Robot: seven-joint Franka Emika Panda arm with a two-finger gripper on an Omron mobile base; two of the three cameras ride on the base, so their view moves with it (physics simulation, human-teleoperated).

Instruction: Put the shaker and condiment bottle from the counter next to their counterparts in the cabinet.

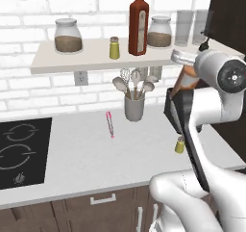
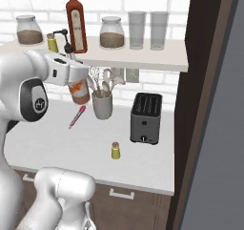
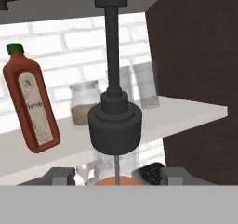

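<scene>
The counter (image 1: 96, 149) spreads pale grey beneath a white shelf (image 1: 96, 53) fixed to the brick wall. At the shelf's 12 o'clock stands the red bottle (image 1: 138, 23), with a small yellow-green twin shaker (image 1: 114, 48) just beside it at 9 o'clock, a jar close on its right, and the other jar and the glasses farther off. The toaster (image 2: 146, 118) sits at the counter's 3 o'clock in the right base view. The gripper (image 3: 116, 176) holds the condiment bottle (image 2: 78, 91) lifted off the counter, below the shelf edge, jaws pinching its body under the cap. The utensil cup (image 1: 134, 106) stands near it. The shaker (image 2: 115, 150) rests on the counter at 6 o'clock from the toaster, and a pink pen (image 1: 110, 124) lies apart.
</scene>
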